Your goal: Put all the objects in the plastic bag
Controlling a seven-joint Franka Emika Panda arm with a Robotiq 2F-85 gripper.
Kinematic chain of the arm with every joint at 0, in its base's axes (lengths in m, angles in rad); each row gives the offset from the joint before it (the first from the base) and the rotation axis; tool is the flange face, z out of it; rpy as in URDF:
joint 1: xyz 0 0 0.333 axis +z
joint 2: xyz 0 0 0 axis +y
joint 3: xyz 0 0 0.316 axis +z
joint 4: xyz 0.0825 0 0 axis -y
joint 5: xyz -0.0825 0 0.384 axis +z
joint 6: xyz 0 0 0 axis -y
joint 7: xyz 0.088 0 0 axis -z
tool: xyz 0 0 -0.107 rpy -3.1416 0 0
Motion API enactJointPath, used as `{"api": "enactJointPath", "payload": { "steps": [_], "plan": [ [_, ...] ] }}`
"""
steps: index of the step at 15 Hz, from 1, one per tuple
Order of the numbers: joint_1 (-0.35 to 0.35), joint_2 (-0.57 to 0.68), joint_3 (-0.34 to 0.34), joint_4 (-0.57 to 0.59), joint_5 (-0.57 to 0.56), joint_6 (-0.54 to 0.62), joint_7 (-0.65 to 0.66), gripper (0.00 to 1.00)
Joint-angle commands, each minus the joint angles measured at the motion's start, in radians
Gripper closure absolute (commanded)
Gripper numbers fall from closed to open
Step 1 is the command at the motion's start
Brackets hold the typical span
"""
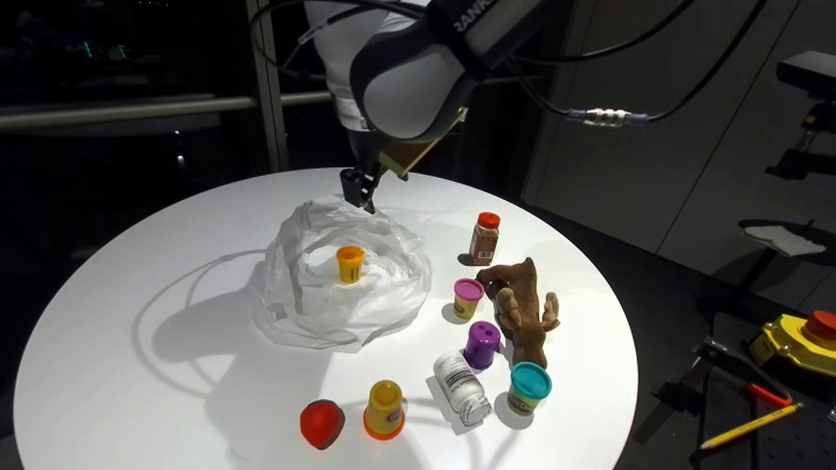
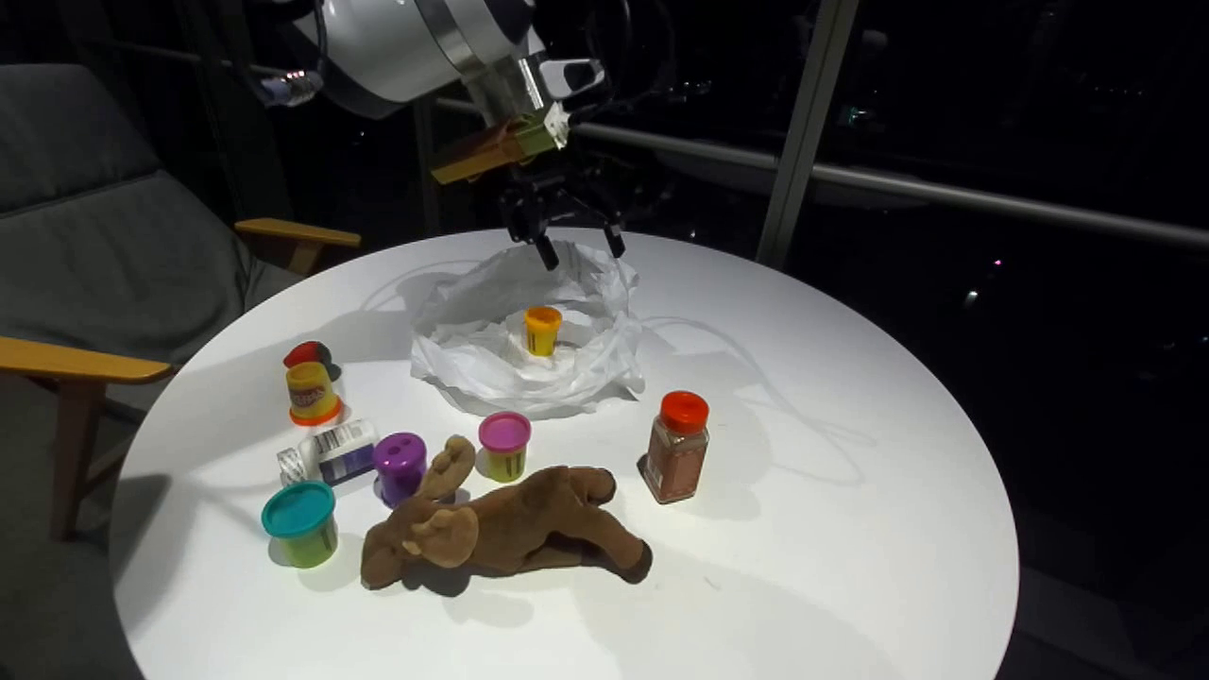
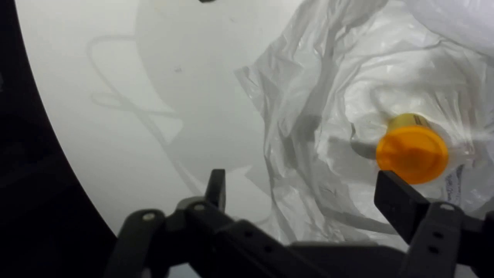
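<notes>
in an exterior view i see the gripper [image 2: 582, 251] hanging above the far edge of the plastic bag [image 2: 482, 382], its two fingers spread wide and holding nothing; whether a tip brushes the film, i can't tell. the bag sits open on the round white table [image 2: 831, 557], and inside it an orange tub [image 2: 541, 332] stands upright. the other objects are out on the tabletop: a red toy [image 2: 304, 353] just beside a yellow tub [image 2: 310, 387] standing upside down, a white bottle [image 2: 342, 450] on its side, a purple pot [image 2: 400, 463], a teal-lidded tub [image 2: 302, 521], a pink-lidded tub [image 2: 504, 446], a brown plush moose [image 2: 534, 521] lying stretched out, and a red-capped bottle [image 2: 677, 458] standing up. a grey chair [image 2: 90, 208] stands past the table's rim. in an exterior view the white arm [image 1: 411, 85] hangs over the table's far side, the bag's crumpled rim rings the orange tub, and off the table i notice a yellow box [image 1: 793, 346] with a red button, near a yellow pencil [image 1: 751, 425]. in the wrist view the fingers stand well apart, one with tabletop behind it, one with the bag, and the tub's round orange top shows just beyond that second fingertip.
</notes>
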Motion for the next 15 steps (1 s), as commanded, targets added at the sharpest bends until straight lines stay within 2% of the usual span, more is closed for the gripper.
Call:
{"api": "enactJointPath", "payload": {
  "steps": [1, 4, 7, 15],
  "plan": [
    [-0.069, -0.175, 0.022, -0.237, -0.002, 0.012, 0.01, 0.0],
    [-0.14, -0.214, 0.03, -0.313, 0.059, -0.015, 0.053, 0.0],
    [-0.193, -0.234, 0.02, -0.362, 0.111, 0.004, 0.117, 0.0],
    [-0.25, -0.227, 0.012, -0.38, 0.236, 0.021, 0.376, 0.0]
  ]
}}
